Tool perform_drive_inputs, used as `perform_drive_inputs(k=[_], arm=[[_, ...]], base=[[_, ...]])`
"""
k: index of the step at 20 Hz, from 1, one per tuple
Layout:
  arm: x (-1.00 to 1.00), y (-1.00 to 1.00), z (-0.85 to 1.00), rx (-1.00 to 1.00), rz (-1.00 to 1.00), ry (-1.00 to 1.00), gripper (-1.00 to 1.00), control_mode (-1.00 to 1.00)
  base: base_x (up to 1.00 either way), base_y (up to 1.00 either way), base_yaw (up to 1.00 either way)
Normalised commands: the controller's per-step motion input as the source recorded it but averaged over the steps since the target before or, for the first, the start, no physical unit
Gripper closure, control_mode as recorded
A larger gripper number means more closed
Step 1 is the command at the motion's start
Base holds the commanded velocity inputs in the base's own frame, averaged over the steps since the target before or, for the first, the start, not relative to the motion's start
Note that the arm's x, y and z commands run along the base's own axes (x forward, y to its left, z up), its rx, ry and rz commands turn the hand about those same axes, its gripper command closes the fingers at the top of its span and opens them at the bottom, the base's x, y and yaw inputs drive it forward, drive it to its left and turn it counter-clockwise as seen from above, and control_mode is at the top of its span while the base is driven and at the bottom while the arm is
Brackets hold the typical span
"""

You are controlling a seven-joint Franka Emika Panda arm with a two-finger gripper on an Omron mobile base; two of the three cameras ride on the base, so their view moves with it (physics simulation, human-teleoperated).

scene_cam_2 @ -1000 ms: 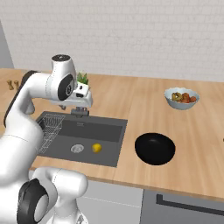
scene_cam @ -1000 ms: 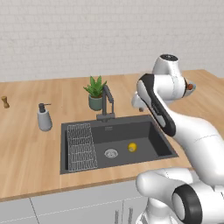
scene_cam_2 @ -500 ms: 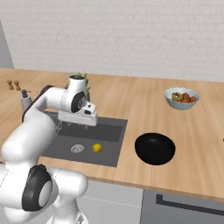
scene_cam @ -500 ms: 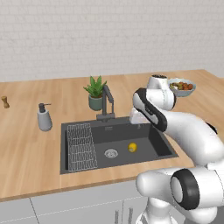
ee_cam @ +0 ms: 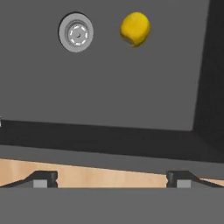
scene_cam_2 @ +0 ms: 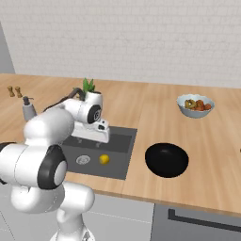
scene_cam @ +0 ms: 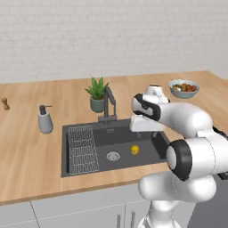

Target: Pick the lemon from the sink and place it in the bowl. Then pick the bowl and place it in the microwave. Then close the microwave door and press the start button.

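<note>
The lemon (scene_cam: pixel 135 150) (scene_cam_2: pixel 104 159) (ee_cam: pixel 135 28) lies on the floor of the dark grey sink (scene_cam: pixel 89 133), a little right of the round drain (ee_cam: pixel 76 32). My gripper (ee_cam: pixel 111 179) (scene_cam: pixel 141 129) (scene_cam_2: pixel 96 137) hangs over the sink's front part, pointing down, above and in front of the lemon. Its jaws are open wide with nothing between them. On the counter right of the sink sits the black bowl (scene_cam_2: pixel 166 160), which has nothing in it.
A ribbed wire rack (scene_cam: pixel 82 148) fills the sink's left side. Behind the basin stand the dark faucet (scene_cam: pixel 109 104) and a potted plant (scene_cam: pixel 97 93). A soap dispenser (scene_cam: pixel 44 119) is at the left. A pale bowl of colourful food (scene_cam_2: pixel 195 104) sits far right.
The arm has folded down and brought the hand low over the sink, closer to the lemon. The jaws have spread slightly wider. The lemon and the bowl have not moved.
</note>
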Motion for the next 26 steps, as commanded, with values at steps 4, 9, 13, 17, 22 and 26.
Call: perform_drive_inputs(k=[4,9,13,17,22,26], arm=[[0.08,0.0,-0.38,0.0,0.0,0.05,-1.0,-1.0],[0.18,-0.06,-0.41,0.0,0.0,0.11,-1.0,-1.0],[0.17,0.0,-0.47,0.0,0.0,0.04,-1.0,-1.0],[0.24,0.0,-0.28,0.01,0.0,0.0,-1.0,-1.0],[0.34,-0.02,-0.32,0.04,0.0,0.01,-1.0,-1.0],[0.29,0.0,-0.34,0.02,0.0,0.04,-1.0,-1.0]], base=[[0.0,0.0,0.0],[0.0,0.0,0.0],[0.0,0.0,0.0],[0.0,0.0,0.0],[0.0,0.0,0.0],[0.0,0.0,0.0]])
